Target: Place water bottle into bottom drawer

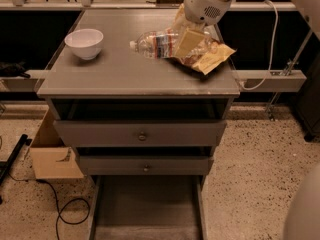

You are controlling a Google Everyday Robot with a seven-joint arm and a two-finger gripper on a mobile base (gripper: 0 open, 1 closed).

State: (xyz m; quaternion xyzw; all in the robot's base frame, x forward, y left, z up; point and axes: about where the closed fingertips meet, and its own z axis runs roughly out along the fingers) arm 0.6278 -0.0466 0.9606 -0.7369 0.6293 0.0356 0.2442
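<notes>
The water bottle (156,45), clear and ribbed with a white cap pointing left, lies on its side in the air just above the cabinet top. My gripper (184,43) comes down from the upper right and is shut on the bottle's right end; a tan finger pad (188,40) shows in front of it. The bottom drawer (147,208) is pulled open at the foot of the cabinet, a deep grey tray directly below and nearer the camera than the bottle.
A white bowl (84,42) stands at the top's left. A chip bag (214,58) lies under and right of the gripper. Two shallower knobbed drawers (142,134) sit slightly open. A cardboard box (52,154) and cables are on the floor at left.
</notes>
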